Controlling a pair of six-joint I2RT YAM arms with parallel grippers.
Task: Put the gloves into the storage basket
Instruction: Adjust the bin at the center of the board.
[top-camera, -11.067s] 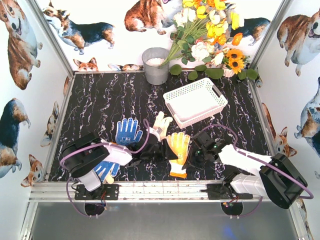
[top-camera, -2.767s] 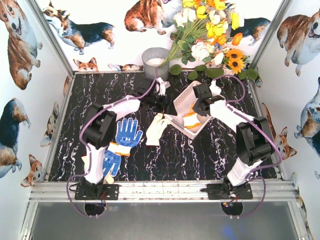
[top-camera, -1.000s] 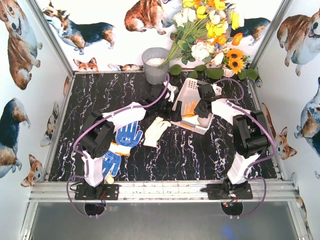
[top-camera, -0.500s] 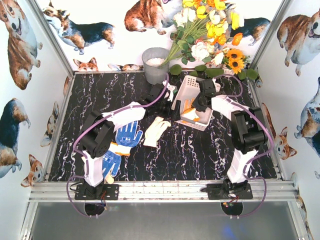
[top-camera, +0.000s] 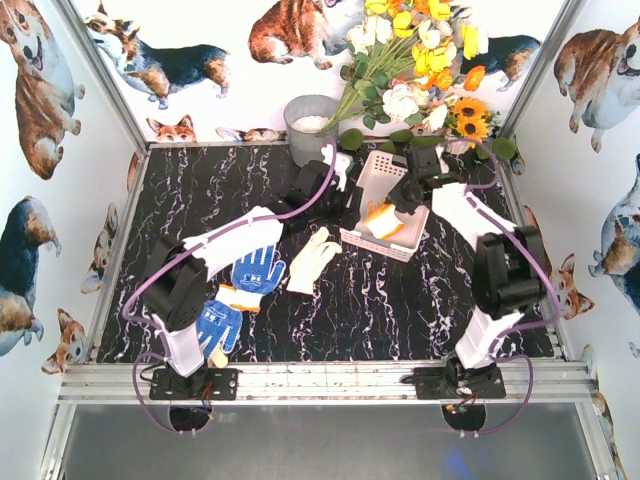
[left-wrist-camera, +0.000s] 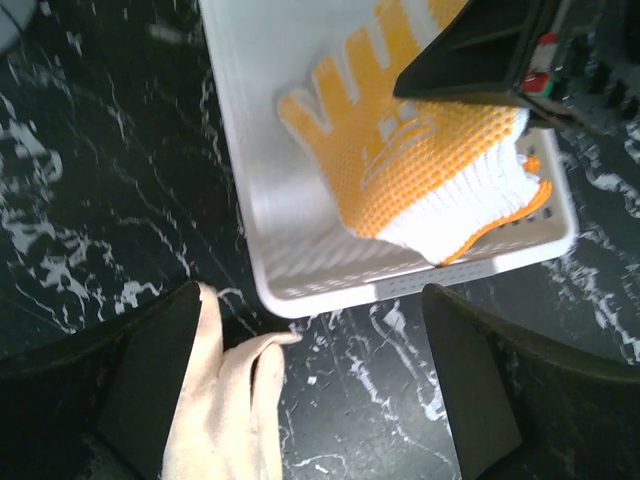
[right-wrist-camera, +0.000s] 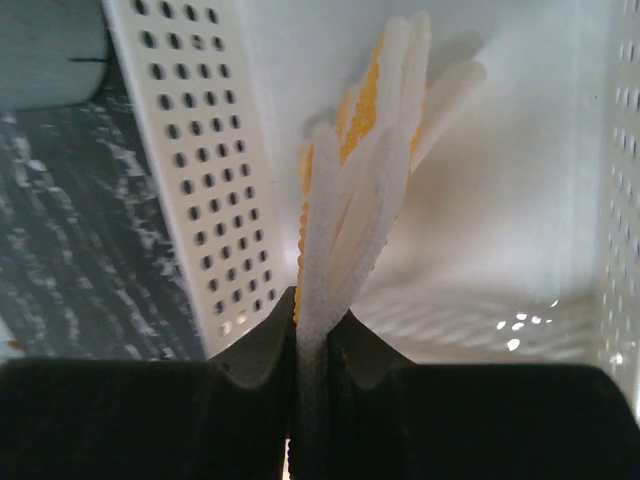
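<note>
Right jaws: clenched on the yellow knit glove (right-wrist-camera: 350, 200), holding nothing else.
Yellow glove: sticks out straight ahead of the right jaws, inside the white plastic basket with holes in its sides (right-wrist-camera: 190, 180).
Left jaws: spread wide, holding nothing; the basket's corner lies just ahead, between them.
Cream knit glove (left-wrist-camera: 230, 400): flat on the black marble bench (left-wrist-camera: 90, 200), right beside one left jaw, just outside the basket.

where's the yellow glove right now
Top view, right of centre: the yellow glove sits inside the storage basket, pinched by the right tool, with the cream glove on the table just left of it.
</note>
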